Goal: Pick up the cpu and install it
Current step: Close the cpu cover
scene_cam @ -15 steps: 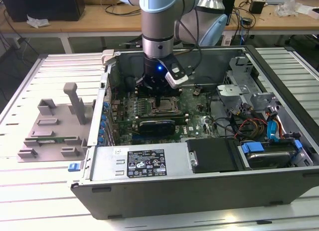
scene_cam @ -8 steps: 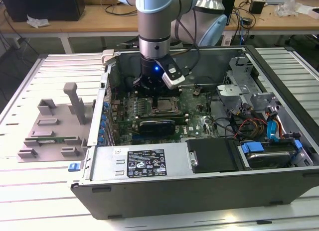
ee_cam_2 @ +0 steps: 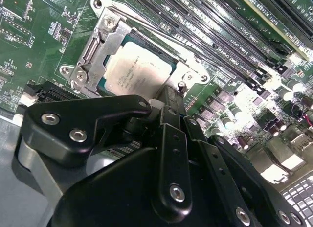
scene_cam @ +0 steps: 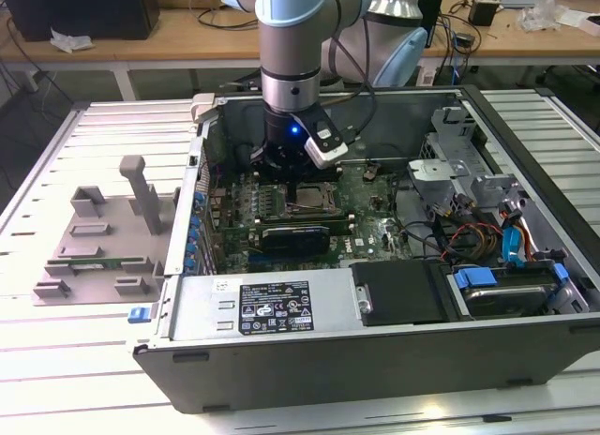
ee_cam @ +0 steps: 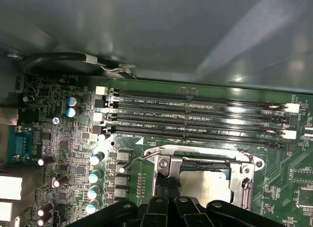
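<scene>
Silver cpu lying flat in socket frame, metal top upward

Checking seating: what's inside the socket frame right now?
The cpu lies inside the socket frame, silver top showing. The pincer covers one edge of it; anything beneath the cpu is hidden.

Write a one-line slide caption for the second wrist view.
The gripper at the edge of the cpu, which lies within the metal socket frame on the motherboard, beside the memory slots.
</scene>
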Robot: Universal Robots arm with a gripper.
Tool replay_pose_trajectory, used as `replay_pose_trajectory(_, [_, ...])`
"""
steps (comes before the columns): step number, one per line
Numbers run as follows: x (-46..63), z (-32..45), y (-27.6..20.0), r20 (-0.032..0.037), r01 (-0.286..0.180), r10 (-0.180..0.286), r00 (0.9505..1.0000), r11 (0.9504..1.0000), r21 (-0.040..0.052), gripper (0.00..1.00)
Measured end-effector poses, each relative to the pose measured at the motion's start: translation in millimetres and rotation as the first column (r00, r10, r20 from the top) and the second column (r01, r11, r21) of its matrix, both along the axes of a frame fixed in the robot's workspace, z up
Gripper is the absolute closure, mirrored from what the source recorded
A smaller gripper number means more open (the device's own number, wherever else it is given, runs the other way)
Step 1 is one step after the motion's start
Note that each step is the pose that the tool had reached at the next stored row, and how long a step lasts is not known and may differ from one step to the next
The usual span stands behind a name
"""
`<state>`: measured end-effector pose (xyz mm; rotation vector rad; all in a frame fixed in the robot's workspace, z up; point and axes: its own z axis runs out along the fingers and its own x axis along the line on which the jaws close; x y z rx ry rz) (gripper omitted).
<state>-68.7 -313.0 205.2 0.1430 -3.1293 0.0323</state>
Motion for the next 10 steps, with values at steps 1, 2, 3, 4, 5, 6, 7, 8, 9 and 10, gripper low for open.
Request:
replay_pose_trajectory(1, [0.0, 0.0, 0.0, 0.0, 0.0, 0.0, 1.0, 1.0, 0.0001, 0.89])
replay_pose_trajectory(2, [0.0, 0.0, 0.0, 0.0, 0.0, 0.0, 1.0, 1.0, 0.0, 0.89])
replay_pose_trajectory(3, [0.0, 0.0, 0.0, 0.0, 0.0, 0.0, 1.0, 1.0, 0.0001, 0.89])
replay_pose_trajectory(4, [0.1, 0.8, 0.1, 0.0004, 0.0, 0.0, 1.0, 1.0, 0.0004, 0.89])
replay_pose_trajectory(5, [0.0, 2.0, 0.1, 0.0003, 0.0, 0.0, 1.0, 1.0, 0.0002, 0.89])
replay_pose_trajectory(6, [0.0, 4.9, 0.0, 0.0001, 0.0, 0.0, 1.0, 1.0, 0.0001, 0.89])
replay_pose_trajectory(7, [0.0, 7.6, 0.0, 0.0001, 0.0, 0.0, 1.0, 1.0, 0.0001, 0.89])
replay_pose_trajectory(8, [0.0, 10.2, 0.0, 0.0, 0.0, 0.0, 1.0, 1.0, 0.0, 0.89])
replay_pose_trajectory(9, [0.0, 12.9, 0.0, 0.0001, 0.0, 0.0, 1.0, 1.0, 0.0001, 0.89])
replay_pose_trajectory(10, [0.0, 15.9, 0.0, 0.0001, 0.0, 0.0, 1.0, 1.0, 0.0001, 0.89])
